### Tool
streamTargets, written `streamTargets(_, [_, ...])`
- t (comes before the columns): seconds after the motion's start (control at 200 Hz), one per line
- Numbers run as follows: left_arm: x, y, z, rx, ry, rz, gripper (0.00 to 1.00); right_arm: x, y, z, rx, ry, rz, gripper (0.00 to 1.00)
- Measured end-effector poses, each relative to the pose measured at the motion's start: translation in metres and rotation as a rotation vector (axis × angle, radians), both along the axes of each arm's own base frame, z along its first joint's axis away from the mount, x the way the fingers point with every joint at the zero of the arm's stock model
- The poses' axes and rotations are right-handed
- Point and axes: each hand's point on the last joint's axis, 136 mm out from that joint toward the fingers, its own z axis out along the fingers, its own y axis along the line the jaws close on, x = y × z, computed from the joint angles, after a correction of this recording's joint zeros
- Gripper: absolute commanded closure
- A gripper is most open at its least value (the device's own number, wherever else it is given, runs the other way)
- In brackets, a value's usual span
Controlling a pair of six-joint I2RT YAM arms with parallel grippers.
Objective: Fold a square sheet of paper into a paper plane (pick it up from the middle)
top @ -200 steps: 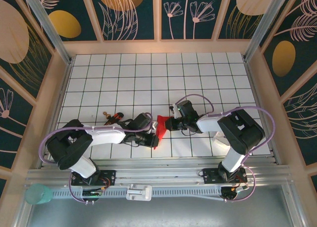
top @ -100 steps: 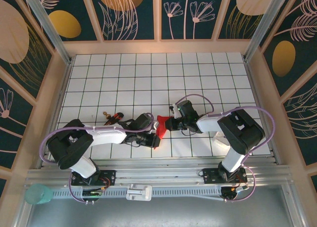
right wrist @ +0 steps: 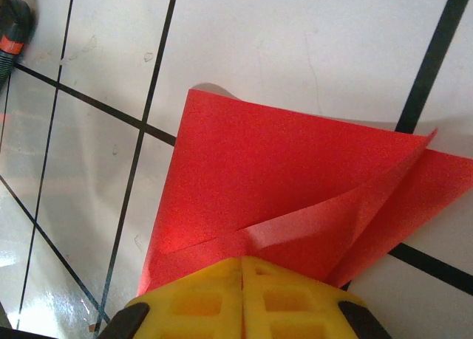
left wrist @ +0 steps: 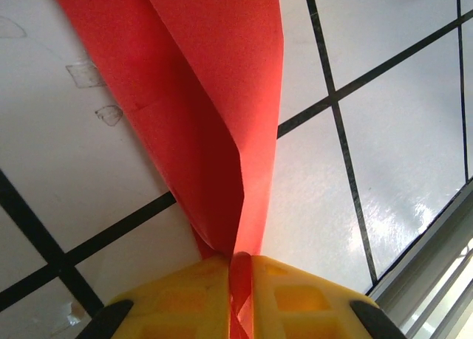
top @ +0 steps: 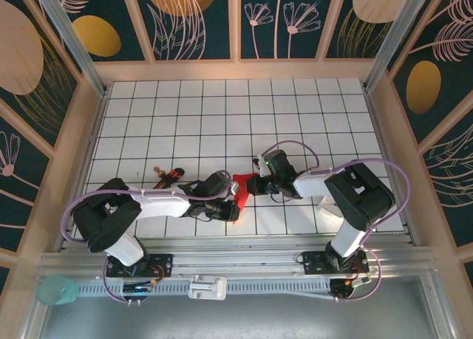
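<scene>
Toward the near middle of the white gridded table (top: 295,117), between the two arms, the square sheet of paper (top: 239,190) sits as a small creased red shape, caught from both sides. The left gripper (left wrist: 238,269) has its yellow fingers pressed together on the paper's nearer end, where two layers narrow into a pinch and disappear between the pads. The right gripper (right wrist: 242,269) has its fingers closed as well, and the red paper appears to be nipped at their seam at the farther end. By my judgement the task is partly done: the sheet is no longer a flat square, and at least one fold is in. The right wrist view shows a broad triangular face with a lighter flap lying across it. The left wrist view shows a long crease with one layer curling loosely away from the other. It is not yet a narrow, pointed dart. The shape is squat, the layers gape rather than lie flat, and the creases look soft. What seems left is to bring the edges into line, press the folds sharp, and make the later folds that form the nose and wings.
</scene>
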Motion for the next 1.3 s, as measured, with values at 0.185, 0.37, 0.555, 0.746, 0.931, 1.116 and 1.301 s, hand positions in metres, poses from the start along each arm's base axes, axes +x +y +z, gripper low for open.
streamTargets(0.185, [0.0, 0.0, 0.002, -0.007, -0.001, 0.005, 0.71, 0.0, 0.0, 0.0, 0.001, 0.001, -0.001, 0.92])
streamTargets(0.37, [0.003, 0.0, 0.022, -0.037, -0.042, 0.011, 0.67, 0.0, 0.0, 0.0, 0.002, 0.001, 0.001, 0.92])
streamTargets(0.555, [0.008, -0.013, 0.052, -0.145, -0.08, 0.012, 0.83, 0.0, 0.0, 0.0, 0.002, 0.002, 0.0, 0.92])
streamTargets(0.746, [0.003, -0.035, 0.05, -0.197, -0.045, -0.036, 0.91, 0.0, 0.0, 0.0, 0.003, 0.002, 0.0, 0.92])
streamTargets(0.931, [0.009, -0.028, 0.025, -0.145, -0.002, -0.003, 0.94, 0.0, 0.0, 0.0, 0.003, 0.002, 0.0, 0.92])
streamTargets(1.116, [0.009, -0.018, 0.015, -0.131, 0.01, 0.017, 0.94, 0.0, 0.0, 0.0, 0.003, 0.001, 0.0, 0.92])
streamTargets(1.301, [0.006, -0.012, 0.009, -0.127, 0.018, 0.027, 0.95, 0.0, 0.0, 0.0, 0.004, 0.001, 0.0, 0.92])
